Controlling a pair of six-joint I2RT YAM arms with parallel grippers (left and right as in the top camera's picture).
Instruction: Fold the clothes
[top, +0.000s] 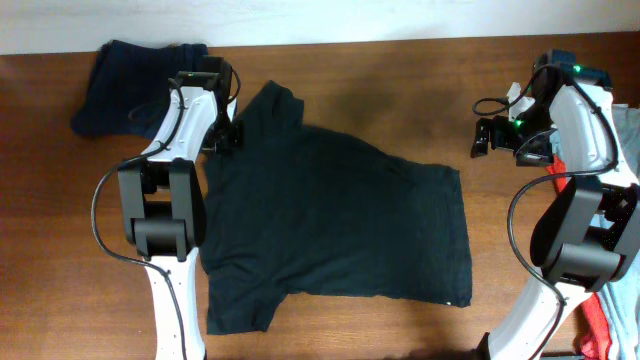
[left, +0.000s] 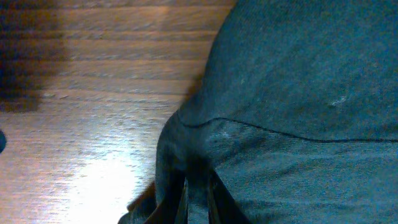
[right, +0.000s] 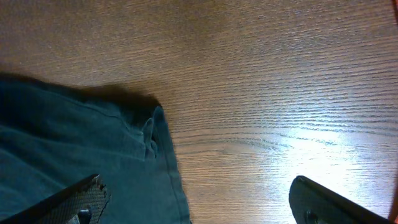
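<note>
T-shirt (top: 340, 220) is not yet folded, and that is most of the job. The left claw (left: 199, 200) is clamped on a raised ridge of its cloth, which bunches up between the fingers (left: 185, 198); seen from overhead, this grip sits at the far-left part of the shirt, by the upper sleeve and shoulder. The right claw (right: 199, 208) stands wide apart and holds nothing; one finger (right: 74, 202) hangs over the shirt's far hem corner, the other over bare wood; whether it touches the cloth I cannot tell.

Outward from the claws, the shirt lies spread nearly flat across the middle of the table (top: 400, 70), both sleeves out to the left and the hem to the right; no part is doubled over and small creases show near the far hem corner. I judge this garment to be at its very start: one corner is gripped and the matching one is not yet taken; every fold is still to come.

Farther out, a navy garment (top: 130, 85) lies in a compact heap at the far-left corner, apart from the shirt; whether it counts as folded I cannot tell. A red garment (top: 598, 335) lies crumpled at the near-right edge, mostly cut off, and looks still to be done.
</note>
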